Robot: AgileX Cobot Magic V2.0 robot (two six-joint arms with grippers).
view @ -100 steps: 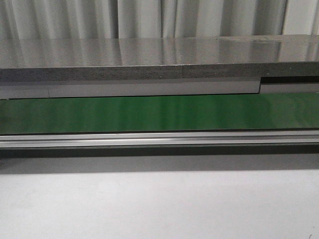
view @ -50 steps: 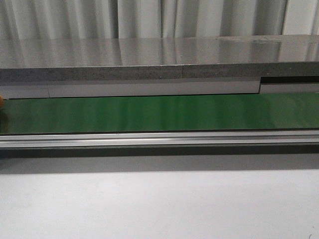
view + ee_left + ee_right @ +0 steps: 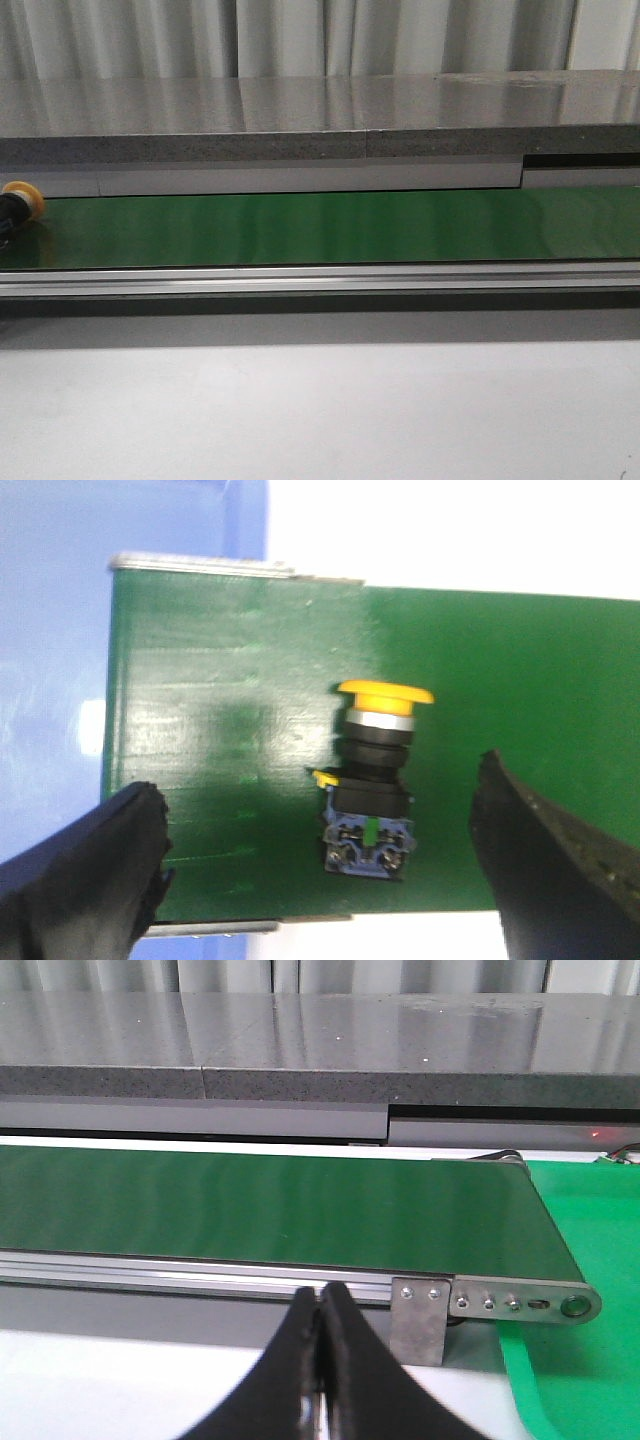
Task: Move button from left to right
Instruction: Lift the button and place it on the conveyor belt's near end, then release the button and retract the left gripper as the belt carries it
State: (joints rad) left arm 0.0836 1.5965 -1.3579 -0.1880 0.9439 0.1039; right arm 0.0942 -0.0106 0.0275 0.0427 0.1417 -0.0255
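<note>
One button [image 3: 372, 780] lies on one green belt [image 3: 230, 730], between the left gripper's [image 3: 330, 865] spread fingers, untouched. The right gripper [image 3: 320, 1360] is pressed together, empty.

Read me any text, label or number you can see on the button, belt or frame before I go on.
None can be read.
Button: the contact block shows screws and a green mark, but no legible letters; too blurred.
Belt: plain green, no markings.
Belt frame end plate: only holes and screws, no lettering.
Grey ledge behind: no text.
</note>
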